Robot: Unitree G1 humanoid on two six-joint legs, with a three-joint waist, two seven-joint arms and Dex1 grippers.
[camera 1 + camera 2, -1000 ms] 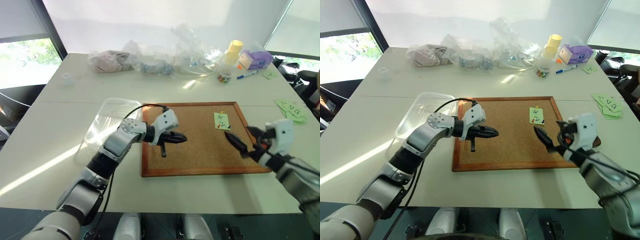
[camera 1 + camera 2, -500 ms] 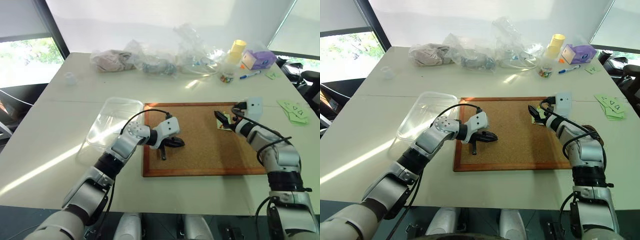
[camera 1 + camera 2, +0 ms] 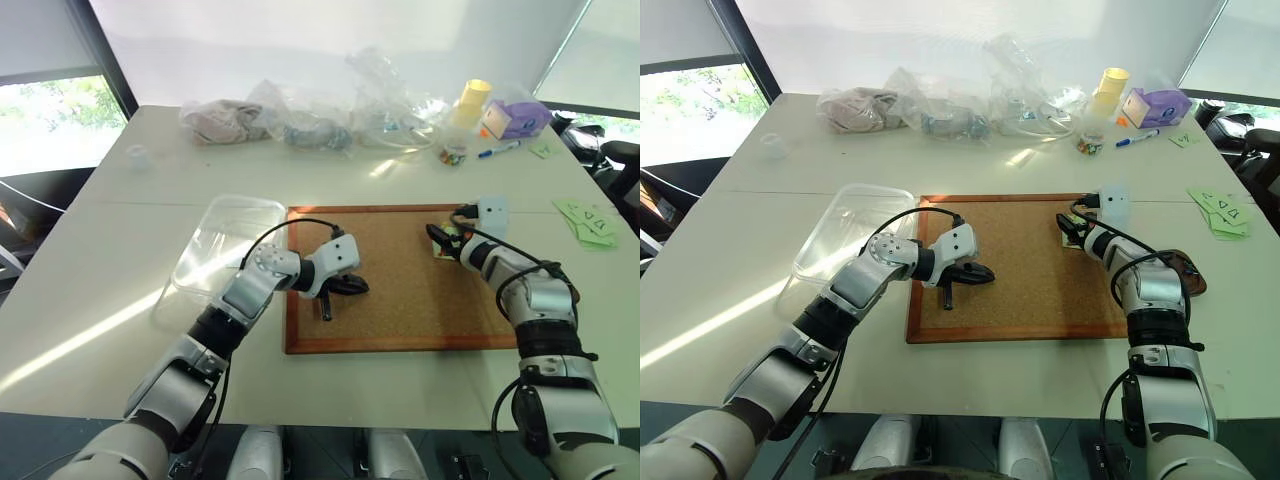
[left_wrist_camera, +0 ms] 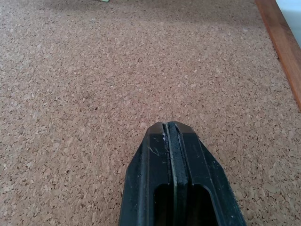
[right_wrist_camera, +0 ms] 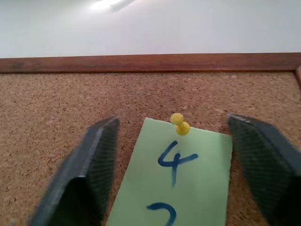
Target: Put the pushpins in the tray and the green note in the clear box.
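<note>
The green note (image 5: 188, 188), marked "4 2", lies on the corkboard (image 3: 400, 300) near its far right corner. A yellow pushpin (image 5: 179, 123) holds its top edge. My right gripper (image 5: 173, 121) is open, one finger on each side of the note and level with the pin, touching neither. My left gripper (image 3: 355, 287) is shut and empty, low over the left-middle of the cork. The clear box (image 3: 200, 262) sits just left of the board. The dark brown tray (image 3: 1193, 280) peeks out behind my right arm, right of the board.
Clear plastic bags (image 3: 320, 120) crowd the far side of the table, with a yellow cup (image 3: 470, 98), a purple box (image 3: 512, 118) and a blue marker (image 3: 495, 150). Other pale-green slips (image 3: 585, 218) lie at the right edge. A small white cup (image 3: 138, 156) stands far left.
My right gripper has travelled from the board's near right corner up to the green note, and its fingers have drawn closer together. The left gripper has come down a little.
</note>
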